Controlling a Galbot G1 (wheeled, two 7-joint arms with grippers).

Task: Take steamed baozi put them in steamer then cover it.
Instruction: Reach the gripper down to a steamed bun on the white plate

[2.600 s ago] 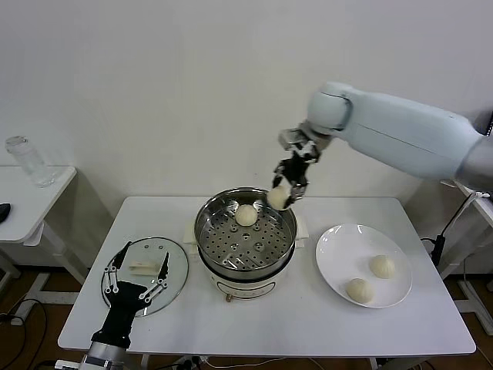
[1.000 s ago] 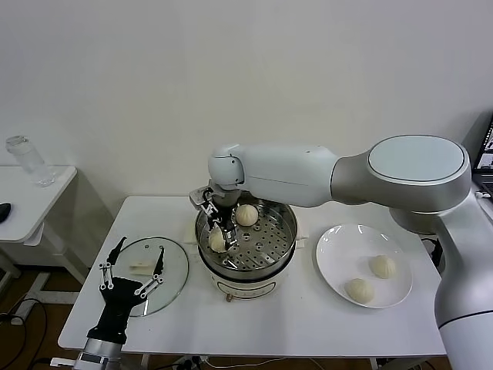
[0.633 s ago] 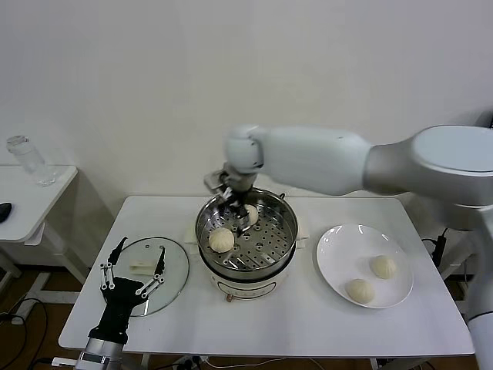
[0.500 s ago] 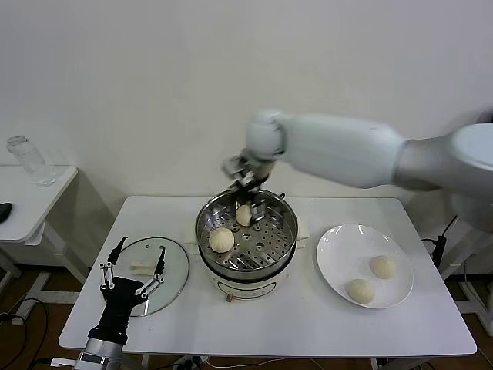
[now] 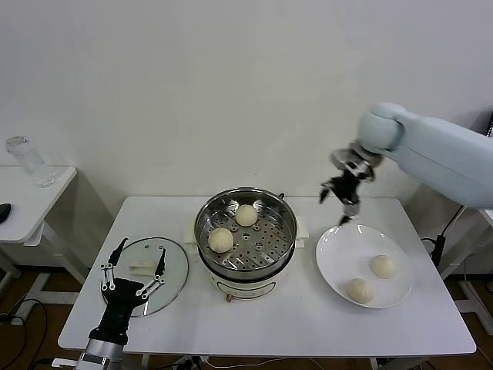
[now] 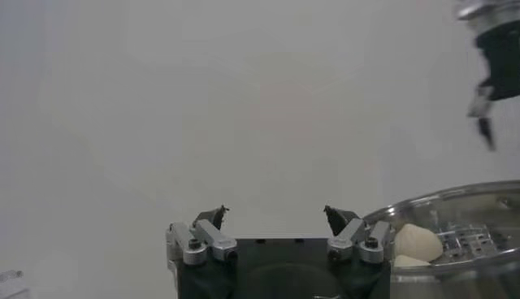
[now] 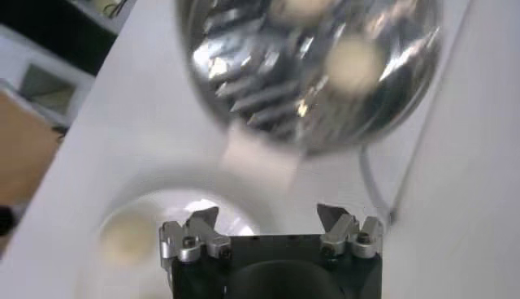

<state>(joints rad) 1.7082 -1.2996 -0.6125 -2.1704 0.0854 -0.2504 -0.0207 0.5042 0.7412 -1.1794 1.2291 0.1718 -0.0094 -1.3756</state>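
The shiny steamer [image 5: 263, 248] stands mid-table on its cream pot base. Two steamed baozi [image 5: 246, 215] [image 5: 221, 240] lie inside it, and two more baozi [image 5: 382, 266] [image 5: 359, 290] rest on the white plate [image 5: 345, 248] to its right. In the air over the plate's far edge, my right gripper [image 5: 341, 205] hangs open and empty. Its wrist view shows the steamer [image 7: 244, 73] blurred and one baozi [image 7: 126, 238] on the plate. The cover, a glass lid [image 5: 176, 271], lies flat left of the steamer. My left gripper [image 5: 132, 266] is open above the lid near the front left.
A white pad [image 5: 302, 229] pokes out beside the pot base. A side table [image 5: 23, 202] with a clear jar [image 5: 29, 160] stands off to the left. The wall rises close behind the main table [image 5: 308, 327]. In the left wrist view, the steamer [image 6: 455, 203] shows with a baozi [image 6: 416, 241].
My right gripper left a second baozi in the steamer, rose, and swung right to above the plate's far edge, empty. The left arm has stayed put.
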